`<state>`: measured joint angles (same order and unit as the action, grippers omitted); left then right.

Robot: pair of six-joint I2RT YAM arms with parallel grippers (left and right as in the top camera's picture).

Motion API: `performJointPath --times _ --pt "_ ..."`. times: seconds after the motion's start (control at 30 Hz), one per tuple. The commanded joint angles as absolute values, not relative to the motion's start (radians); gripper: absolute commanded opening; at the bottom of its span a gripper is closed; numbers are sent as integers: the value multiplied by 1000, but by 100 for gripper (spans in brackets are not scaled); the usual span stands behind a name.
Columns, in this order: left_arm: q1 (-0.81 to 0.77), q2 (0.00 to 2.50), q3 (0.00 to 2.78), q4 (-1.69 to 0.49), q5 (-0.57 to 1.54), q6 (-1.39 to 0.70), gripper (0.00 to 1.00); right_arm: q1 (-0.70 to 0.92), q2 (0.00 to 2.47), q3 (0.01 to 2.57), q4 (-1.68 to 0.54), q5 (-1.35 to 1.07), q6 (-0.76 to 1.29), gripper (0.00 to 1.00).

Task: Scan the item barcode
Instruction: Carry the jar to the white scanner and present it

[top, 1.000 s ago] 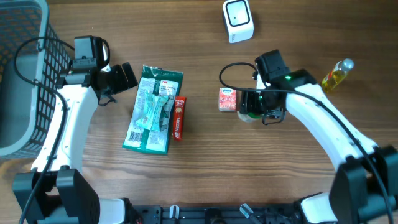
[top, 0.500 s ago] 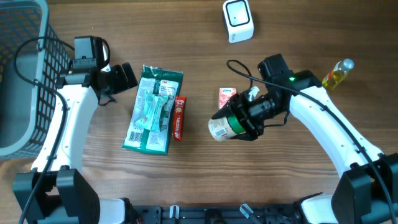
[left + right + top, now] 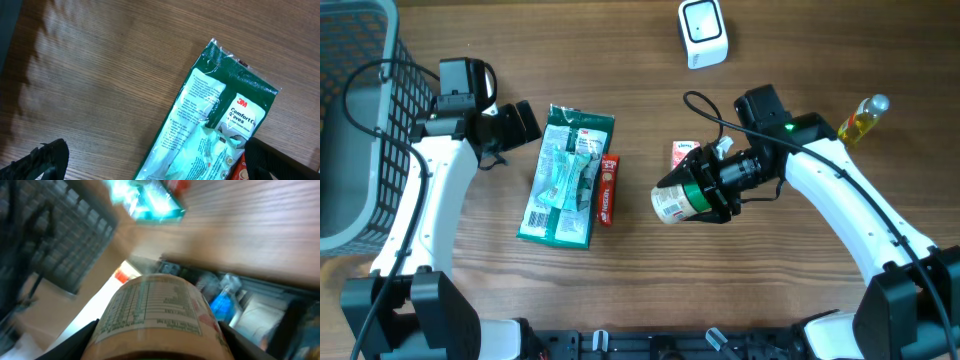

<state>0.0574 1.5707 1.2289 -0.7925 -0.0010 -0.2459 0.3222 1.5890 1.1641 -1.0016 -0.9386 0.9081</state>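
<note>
Jar (image 3: 672,205) clamped sideways in right gripper (image 3: 708,193), long axis tilted, base leftward, barcode scanner (image 3: 703,33) well beyond; left gripper (image 3: 520,122) gaping, empty.

Brown wooden table (image 3: 640,270) (grain running left-right), evenly lit, soft shadows only.

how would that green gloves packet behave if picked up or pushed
The green gloves packet lies flat and looks like thin glossy film, so it would probably sag from one pinch and feel light. Pushed, it should slide rather than roll, likely nudging the red tube lying against its edge.
</note>
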Motion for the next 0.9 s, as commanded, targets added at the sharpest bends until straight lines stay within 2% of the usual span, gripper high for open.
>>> performJointPath --times 0.0,0.03,0.07,0.13,0.23,0.33,0.43,0.53,0.57,0.67,0.7,0.8,0.87 --pt "60 1567 1236 -793 7 -251 100 319 1572 1187 -977 -382 890 29" --pt "60 1567 1236 -793 7 -251 100 319 1571 1187 -978 -242 886 31" --pt "60 1567 1236 -793 7 -251 100 319 1572 1187 -974 -164 819 40" --pt "60 1567 1236 -793 7 -251 100 319 1571 1195 -895 -164 515 41" --pt "60 1567 1236 -793 7 -251 100 319 1576 1356 -975 -109 398 35" --pt "60 1567 1236 -793 7 -251 100 319 1600 1690 -1142 1 311 40" --pt "60 1567 1236 -793 7 -251 100 319 1622 1782 -1106 30 241 40" --pt "60 1567 1236 -793 7 -251 100 319 1724 1779 -963 44 209 39" --pt "60 1567 1236 -793 7 -251 100 319 1763 1779 -908 52 209 34" --pt "60 1567 1236 -793 7 -251 100 319 1934 1779 -649 170 200 34" --pt "60 1567 1236 -793 7 -251 100 319 2001 1779 -543 216 118 29" --pt "60 1567 1236 -793 7 -251 100 319 2111 1779 -324 218 -155 30" --pt "60 1567 1236 -793 7 -251 100 318 2155 1779 -184 218 -157 29"
